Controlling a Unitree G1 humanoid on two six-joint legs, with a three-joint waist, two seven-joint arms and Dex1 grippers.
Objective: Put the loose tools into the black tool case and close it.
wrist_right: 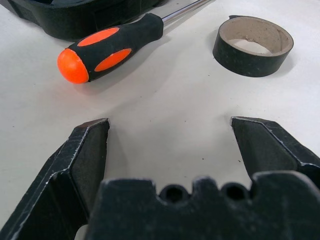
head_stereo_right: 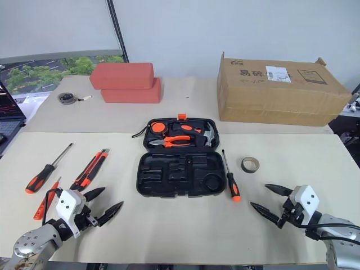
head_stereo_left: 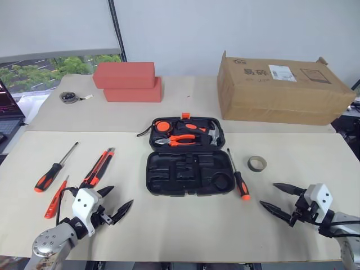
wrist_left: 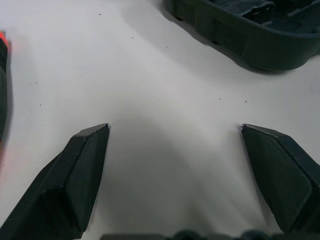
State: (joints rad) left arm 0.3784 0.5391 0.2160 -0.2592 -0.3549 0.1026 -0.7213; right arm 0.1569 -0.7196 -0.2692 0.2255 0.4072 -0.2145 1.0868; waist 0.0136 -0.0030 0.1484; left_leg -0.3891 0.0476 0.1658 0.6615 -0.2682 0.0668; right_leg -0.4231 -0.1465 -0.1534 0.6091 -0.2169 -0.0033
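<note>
Three loose tools lie on the table (head_stereo_left: 169, 225) left of the open black tool case (head_stereo_left: 188, 156): a screwdriver (head_stereo_left: 54, 169), a utility knife (head_stereo_left: 98, 167) and a small orange driver (head_stereo_left: 56, 198), with one more screwdriver (head_stereo_left: 238, 175) and one tape ring (head_stereo_left: 257, 163) on the case's right. The case lies flat at centre, pliers (head_stereo_left: 181, 139) and hammer (head_stereo_left: 212, 135) seated in its far half. Left gripper (head_stereo_left: 119, 206) and right gripper (head_stereo_left: 275, 198) both hover with jaws spread wide, gripping nothing, touching nothing.

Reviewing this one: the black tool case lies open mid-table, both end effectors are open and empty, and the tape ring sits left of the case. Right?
Not quite. The tape ring sits right of the black tool case, beyond the screwdriver, as the left eye view shows. The case is open, and the left end effector and right end effector are open and empty.
</note>
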